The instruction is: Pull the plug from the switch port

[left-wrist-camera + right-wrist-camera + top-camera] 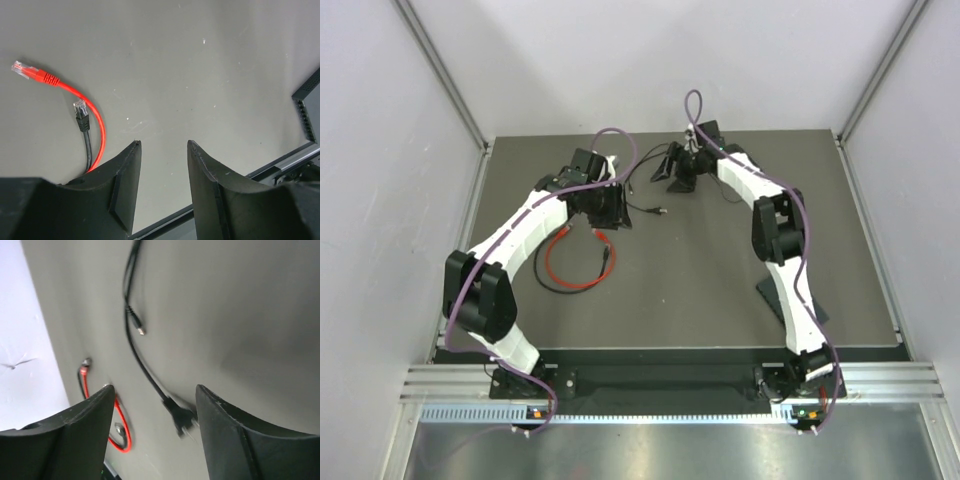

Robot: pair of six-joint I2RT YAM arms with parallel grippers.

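Right claw (155,389) stands with its fingers well apart. A black plug (178,419) on a black cable lies in the gap between them, low in the right wrist view; it is blurred and, as far as can be seen, touches neither finger. Higher in that view the cable runs toward the top edge, and beside it a thin cord ends in a small connector (140,330). At the lower left a red cable (121,427) curves on the table (260,315). In the top view this claw (665,166) sits just above centre, toward the far edge of the table. The left claw (163,146) is likewise apart, with only bare table showing between its fingers. At the left of its view lie the red cable's clear plug (20,69) and a black-booted plug (80,111) just beside the red cable. In the top view the left claw hangs well away from the flat black box (618,214), left of centre, with the red cable looped below it in the frame. The switch port in the box's edge is too small to make out, and whether anything sits in it cannot be told.
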